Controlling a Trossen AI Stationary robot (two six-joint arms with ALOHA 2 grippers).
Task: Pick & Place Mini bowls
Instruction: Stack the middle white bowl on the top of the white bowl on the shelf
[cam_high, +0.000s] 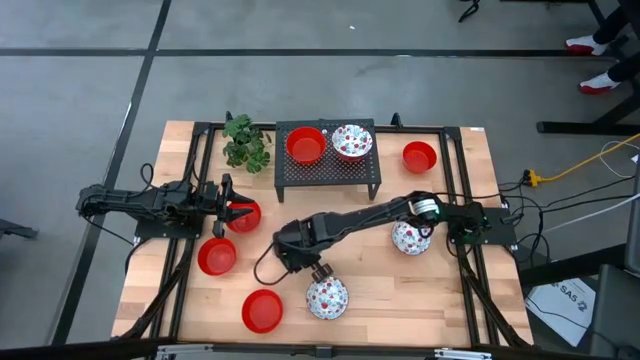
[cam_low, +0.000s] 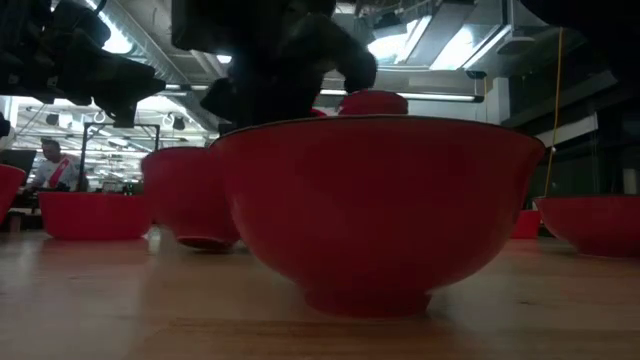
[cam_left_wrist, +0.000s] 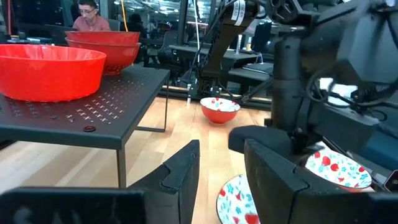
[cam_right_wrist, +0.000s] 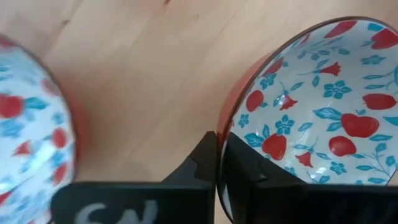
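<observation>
My right gripper (cam_high: 318, 272) reaches to the table's near middle and is shut on a floral mini bowl (cam_high: 327, 297). A second floral bowl (cam_high: 411, 238) sits under the right arm. My left gripper (cam_high: 228, 205) hovers open at the table's left, over a bowl (cam_high: 245, 216) that looks red from above. The left wrist view shows a floral inside (cam_left_wrist: 235, 200) just past its fingers. Red bowls stand on the wood (cam_high: 217, 257), (cam_high: 262, 310), (cam_high: 420, 156). One red bowl (cam_high: 306, 146) and one floral bowl (cam_high: 352, 141) rest on the black rack. My right gripper pinches the floral bowl's rim (cam_right_wrist: 222, 132) between its two fingers, one finger (cam_right_wrist: 242, 180) inside the bowl and one finger (cam_right_wrist: 199, 165) outside. The fingers point down from above, at the bowl's far-left side. Whether the bowl's foot is off the wood, I cannot tell.
A black perforated rack (cam_high: 330, 172) stands at the far middle, with a green plant (cam_high: 245, 142) to its left. Another floral bowl's edge (cam_right_wrist: 28, 140) lies close beside the held one. A red bowl (cam_low: 370, 210) fills the low view. Bare wood lies at the near right.
</observation>
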